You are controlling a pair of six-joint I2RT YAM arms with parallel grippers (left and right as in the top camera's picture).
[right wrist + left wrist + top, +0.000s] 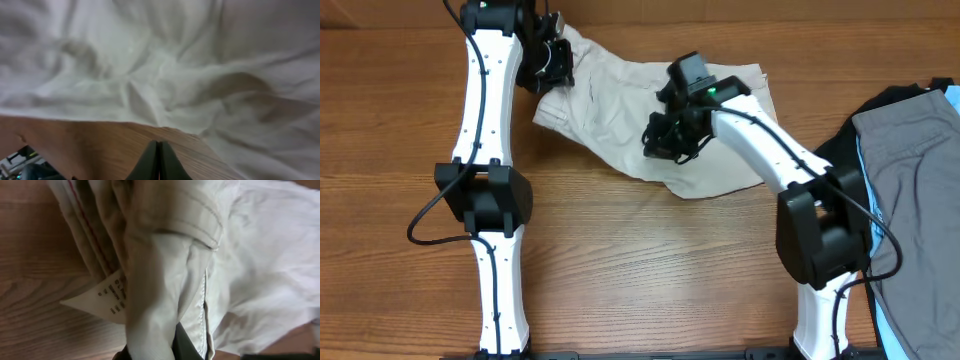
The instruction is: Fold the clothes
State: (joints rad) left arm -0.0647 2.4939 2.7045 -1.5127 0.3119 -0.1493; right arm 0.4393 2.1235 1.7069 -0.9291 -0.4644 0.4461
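The beige shorts (610,100) lie crumpled at the back middle of the wooden table (650,270). My left gripper (548,68) is at their left end, shut on the waistband. In the left wrist view the fabric (260,255) runs down between my fingers (170,350), and a white tag (107,297) hangs beside them. My right gripper (665,140) hovers over the shorts' front edge. In the right wrist view its fingers (159,150) are pressed together with nothing between them, over bare wood just short of the fabric (150,65).
A grey garment (910,170) lies on a black one (880,105) at the table's right edge, close to the right arm's base. A light blue strip (895,335) shows under them.
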